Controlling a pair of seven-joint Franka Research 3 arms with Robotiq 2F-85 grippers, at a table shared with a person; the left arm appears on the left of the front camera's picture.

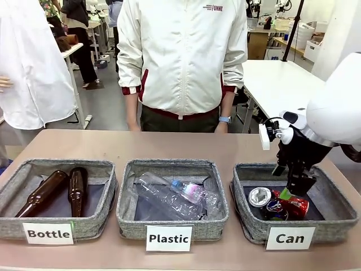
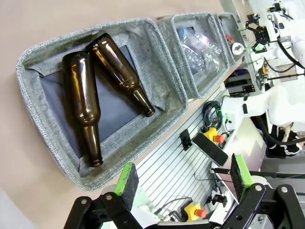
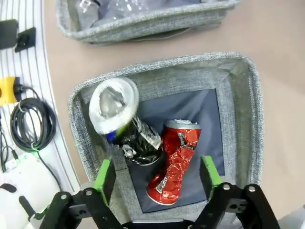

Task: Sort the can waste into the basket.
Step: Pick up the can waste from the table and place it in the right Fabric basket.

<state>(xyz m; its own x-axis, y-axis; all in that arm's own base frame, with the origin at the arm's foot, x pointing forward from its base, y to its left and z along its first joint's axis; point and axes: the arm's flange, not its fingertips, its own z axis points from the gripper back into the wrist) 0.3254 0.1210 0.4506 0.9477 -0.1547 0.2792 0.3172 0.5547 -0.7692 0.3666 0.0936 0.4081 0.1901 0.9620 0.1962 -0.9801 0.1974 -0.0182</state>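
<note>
Table (image 1: pixel 186 141) first: your front view gives you three grey baskets in a row along the near edge, carded "Bottle", "Plastic" and "Can", with a person (image 1: pixel 180 62) in a white jacket standing at the far side. The Can basket (image 1: pixel 333 212) sits on the right, and the right arm (image 1: pixel 333 113) reaches down over it, its gripper (image 1: pixel 290 189) just above the cans.

Your right wrist view tells you what the front cannot: both cans lie on the dark lining inside the Can basket. The red can (image 3: pixel 174 162) lies lengthwise between the green pads, touching neither, and the jaws stand wide with nothing held. The black can (image 3: pixel 126 129) leans against the red one, its silver end turned up toward the lens.

Your left wrist view shows the left gripper (image 2: pixel 183 183) with jaws wide and empty, hanging near the Bottle basket (image 2: pixel 47 52), where two brown bottles (image 2: pixel 86 105) lie touching at a slant. The Plastic basket (image 1: pixel 172 223) holds clear crumpled bottles (image 1: pixel 180 195).
</note>
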